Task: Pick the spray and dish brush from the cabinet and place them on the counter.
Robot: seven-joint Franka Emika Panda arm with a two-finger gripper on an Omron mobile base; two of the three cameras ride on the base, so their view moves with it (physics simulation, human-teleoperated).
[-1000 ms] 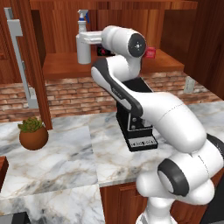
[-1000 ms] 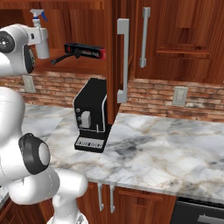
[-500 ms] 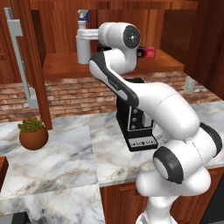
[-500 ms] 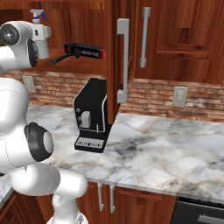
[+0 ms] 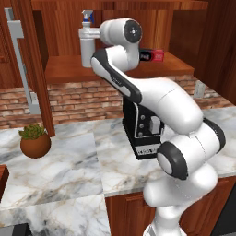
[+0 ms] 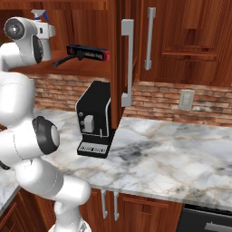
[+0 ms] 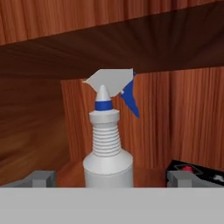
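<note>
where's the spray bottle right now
The spray stands upright on the wooden shelf inside the cabinet, at its left end in the left base view, left of the black-and-red box.

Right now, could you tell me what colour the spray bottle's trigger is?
Blue, below a white head on the spray; the hand view shows it best.

I could not see the spray's (image 7: 108, 148) base, and the arm hid the dish brush's (image 6: 63, 60) end.
</note>
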